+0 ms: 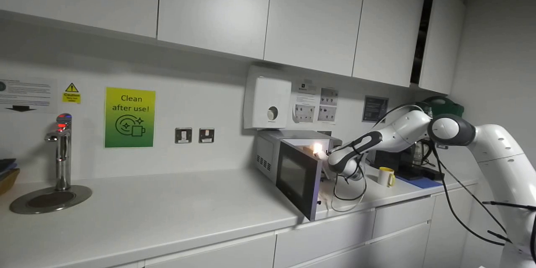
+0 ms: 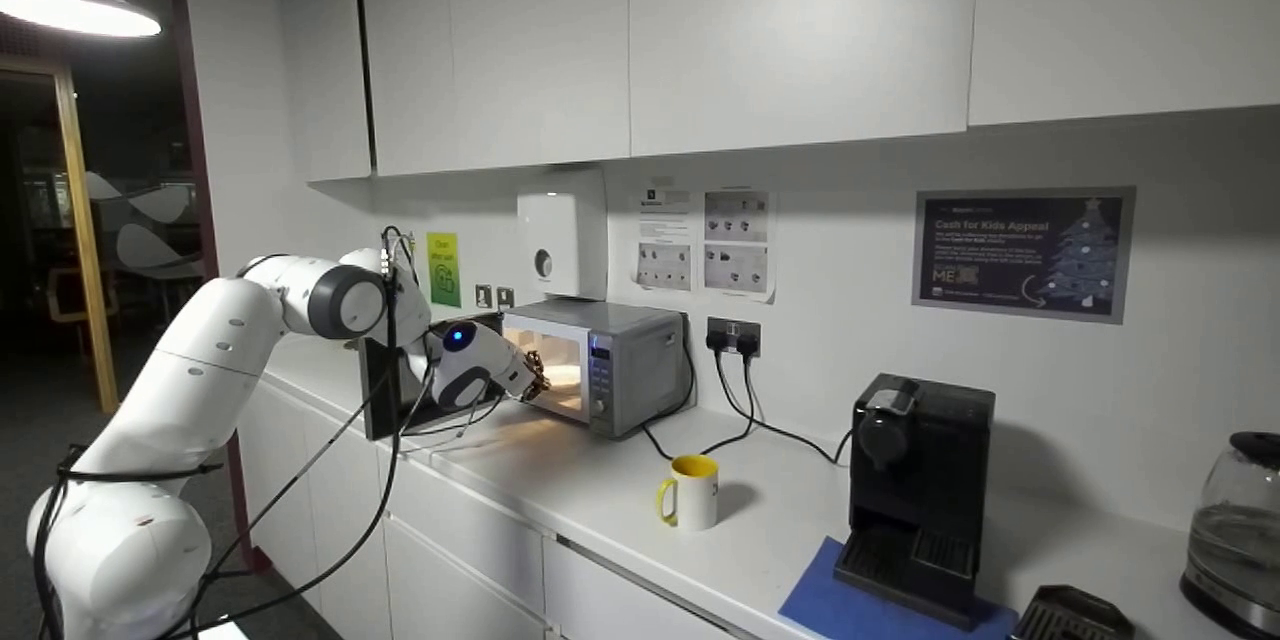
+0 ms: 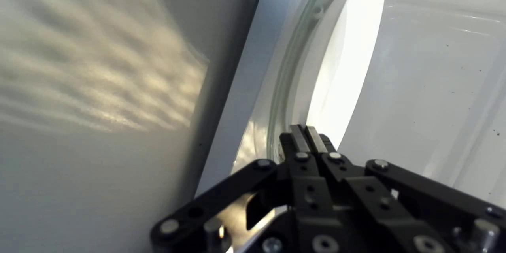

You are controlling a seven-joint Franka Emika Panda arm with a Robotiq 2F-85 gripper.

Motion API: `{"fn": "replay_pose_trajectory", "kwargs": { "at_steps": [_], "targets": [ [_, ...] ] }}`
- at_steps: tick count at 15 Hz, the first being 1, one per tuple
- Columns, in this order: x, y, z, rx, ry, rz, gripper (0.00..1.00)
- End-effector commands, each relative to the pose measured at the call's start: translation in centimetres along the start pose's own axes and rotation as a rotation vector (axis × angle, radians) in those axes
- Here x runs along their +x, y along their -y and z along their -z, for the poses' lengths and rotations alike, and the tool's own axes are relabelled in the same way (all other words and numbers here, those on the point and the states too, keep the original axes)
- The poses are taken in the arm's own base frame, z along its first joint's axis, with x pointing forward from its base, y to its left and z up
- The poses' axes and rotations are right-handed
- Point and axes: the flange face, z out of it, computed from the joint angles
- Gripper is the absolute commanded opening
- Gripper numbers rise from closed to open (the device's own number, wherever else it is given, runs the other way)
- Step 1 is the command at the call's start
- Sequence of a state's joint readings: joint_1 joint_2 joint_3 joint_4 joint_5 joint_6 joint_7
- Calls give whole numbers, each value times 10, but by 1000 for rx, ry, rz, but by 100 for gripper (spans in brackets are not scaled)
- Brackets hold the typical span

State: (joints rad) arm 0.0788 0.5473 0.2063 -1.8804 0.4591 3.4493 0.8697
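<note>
Overhead, a long row of white wall cupboards point(image 1: 314, 16) fills the upper part of both exterior views, and below it a white desk point(image 1: 176, 201) runs along the wall point(image 1: 213, 96) over matching drawers point(image 2: 460, 520). The white Franka Panda arm point(image 1: 498, 155) stretches along the desk's front to a grey microwave oven point(image 2: 640, 360) that sits back near the wall, glowing inside. The microwave door point(image 1: 295, 178) stands wide open, its free edge near the desk's front edge. Above the oven hangs a white paper towel dispenser point(image 1: 270, 100). A black coffee machine point(image 2: 915, 490) stands on a blue mat point(image 2: 810, 590), with a glass carafe point(image 2: 1235, 540) farther along, and a green and yellow "Clean after use!" poster point(image 1: 130, 117) is fixed to the wall. In the wrist view, the curved rim of a glass turntable point(image 3: 287, 67) shows inside the oven, beside a glaring white patch too bright to make out. A white mug point(image 2: 695, 500) with a yellow handle and yellow interior stands upright between microwave oven and coffee machine. Behind it, a wall socket point(image 2: 733, 332) carries 2 black plugs point(image 2: 717, 341). The jaws are closed, their 2 fingertips point(image 3: 317, 140) side by side at the oven's mouth, near the turntable's rim; whether they touch it cannot be told.
</note>
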Motion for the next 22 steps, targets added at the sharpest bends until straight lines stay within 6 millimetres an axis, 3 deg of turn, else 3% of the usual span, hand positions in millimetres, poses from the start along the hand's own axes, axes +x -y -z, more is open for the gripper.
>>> {"fn": "replay_pose_trajectory", "kwargs": {
  "at_steps": [1, 16, 22],
  "targets": [
    [-1, 1, 0, -1, -1, 0, 2],
    [-1, 1, 5, 2, -9, 12, 1],
    [-11, 6, 13, 13, -2, 29, 1]
  ]
}}
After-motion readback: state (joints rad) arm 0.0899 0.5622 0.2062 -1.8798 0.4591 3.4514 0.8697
